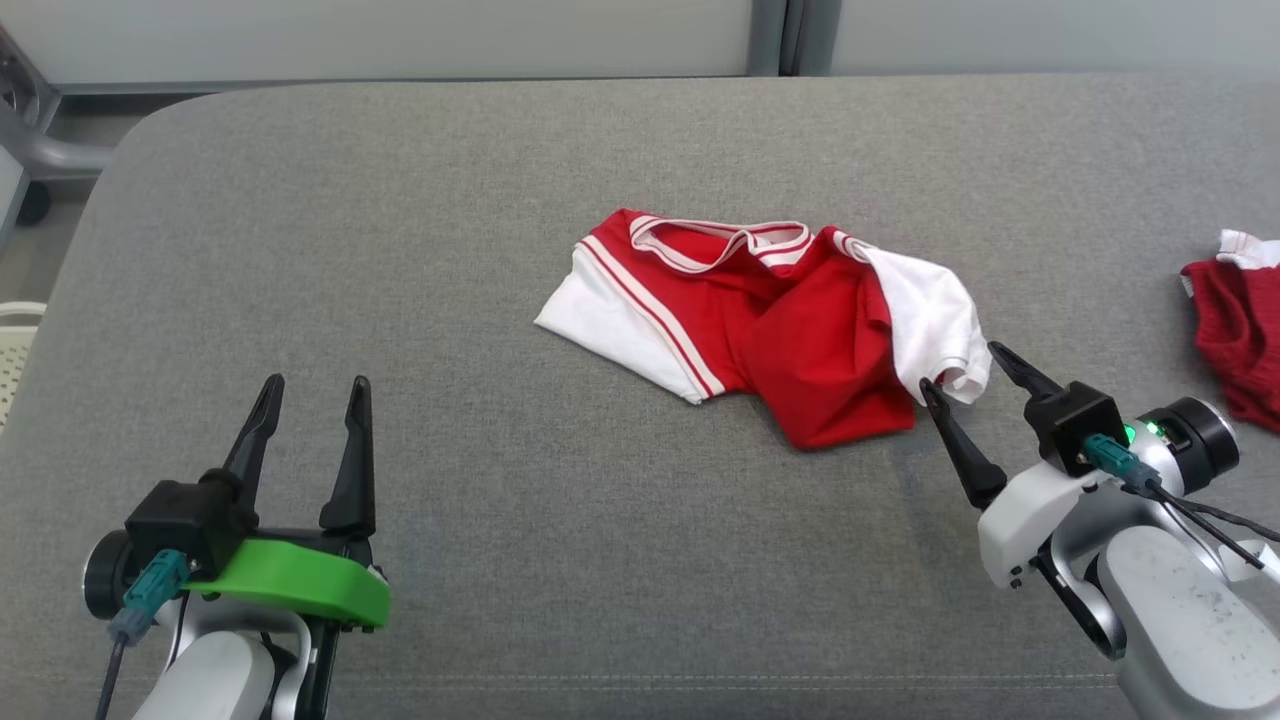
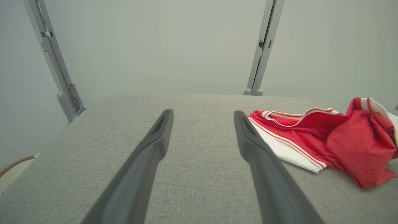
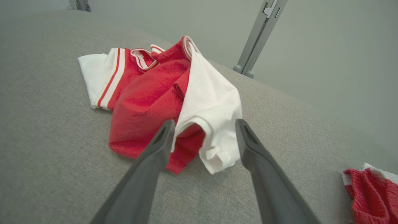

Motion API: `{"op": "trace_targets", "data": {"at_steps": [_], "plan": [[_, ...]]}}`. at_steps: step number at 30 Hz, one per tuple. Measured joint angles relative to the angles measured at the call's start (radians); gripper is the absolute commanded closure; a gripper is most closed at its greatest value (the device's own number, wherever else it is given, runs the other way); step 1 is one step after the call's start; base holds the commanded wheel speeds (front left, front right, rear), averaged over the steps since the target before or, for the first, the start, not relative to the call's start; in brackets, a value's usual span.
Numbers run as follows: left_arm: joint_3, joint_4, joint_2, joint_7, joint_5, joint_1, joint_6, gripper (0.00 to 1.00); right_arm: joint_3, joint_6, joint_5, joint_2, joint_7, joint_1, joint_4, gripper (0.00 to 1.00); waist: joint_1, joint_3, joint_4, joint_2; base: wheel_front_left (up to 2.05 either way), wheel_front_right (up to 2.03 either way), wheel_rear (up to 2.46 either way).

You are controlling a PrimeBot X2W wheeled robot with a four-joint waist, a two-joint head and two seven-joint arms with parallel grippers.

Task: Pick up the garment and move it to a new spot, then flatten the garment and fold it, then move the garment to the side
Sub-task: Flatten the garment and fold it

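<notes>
Garment: red and white, crumpled, middle of grey cushion.
Right gripper: jaws wide, holding nothing; tips either side of the white sleeve.
Left gripper: jaws wide, empty, well apart from it.

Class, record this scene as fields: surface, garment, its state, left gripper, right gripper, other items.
surface: grey padded table
garment: red shirt with white sleeves
state: crumpled, not flattened or folded
left gripper: open, apart from the shirt, over bare fabric
right gripper: open, fingertips either side of one white sleeve
other: red knit item at the right edge
</notes>
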Motion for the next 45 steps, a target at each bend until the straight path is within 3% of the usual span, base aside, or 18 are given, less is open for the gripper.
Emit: {"op": "trace_targets", "data": {"at_steps": [5, 6, 7, 8, 14, 22, 35, 36, 37, 45], "plan": [[0.005, 0.022, -0.020, 0.000, 0.017, -0.039, -0.023, 0.00, 0.059, 0.000, -0.009, -0.033, -0.003, -0.086, 0.095, 0.00, 0.0000, 0.050, 0.027, 0.0000, 0.00, 0.00, 0.00], [0.009, 0.026, -0.026, 0.000, 0.021, -0.042, -0.026, 0.00, 0.064, 0.000, -0.009, -0.034, -0.009, -0.100, 0.109, 0.04, 0.0000, 0.059, 0.031, 0.0000, 0.00, 0.00, 0.00], [0.012, 0.030, -0.032, 0.000, 0.024, -0.044, -0.029, 0.00, 0.069, 0.000, -0.009, -0.033, -0.012, -0.113, 0.122, 0.65, 0.0000, 0.067, 0.036, 0.0000, 0.00, 0.00, 0.00], [0.016, 0.033, -0.036, 0.000, 0.028, -0.046, -0.033, 0.00, 0.072, 0.000, -0.009, -0.033, -0.012, -0.123, 0.136, 1.00, 0.0000, 0.074, 0.039, 0.0000, 0.00, 0.00, 0.00], [0.041, 0.047, -0.059, 0.000, 0.050, -0.053, -0.049, 0.00, 0.036, 0.000, 0.016, -0.026, -0.050, -0.157, 0.159, 1.00, 0.0000, 0.104, 0.046, 0.0000, 0.00, 0.00, 0.00], [0.052, 0.043, -0.076, 0.000, 0.087, -0.094, -0.079, 0.00, -0.114, 0.000, 0.070, -0.033, -0.069, -0.265, 0.159, 1.00, 0.0000, 0.142, 0.028, 0.0000, 0.00, 0.00, 0.00], [0.013, 0.068, -0.147, 0.000, 0.137, -0.203, -0.139, 0.00, -0.317, 0.000, 0.204, -0.051, -0.078, -0.516, 0.509, 0.98, 0.0001, 0.244, 0.079, 0.0000, 0.00, 0.00, 0.00], [0.013, 0.071, -0.152, 0.000, 0.139, -0.207, -0.143, 0.00, -0.333, 0.000, 0.205, -0.053, -0.083, -0.530, 0.537, 0.62, 0.0001, 0.251, 0.084, 0.0000, 0.00, 0.00, 0.00], [0.013, 0.074, -0.157, 0.000, 0.143, -0.211, -0.147, 0.00, -0.356, 0.000, 0.215, -0.051, -0.093, -0.544, 0.564, 0.00, 0.0001, 0.257, 0.090, 0.0000, 0.00, 0.00, 0.00], [0.036, 0.087, -0.167, 0.000, 0.172, -0.214, -0.157, 0.00, -0.366, 0.000, 0.230, -0.018, -0.142, -0.569, 0.603, 0.00, 0.0001, 0.272, 0.094, 0.0000, 0.00, 0.00, 0.00]]}}
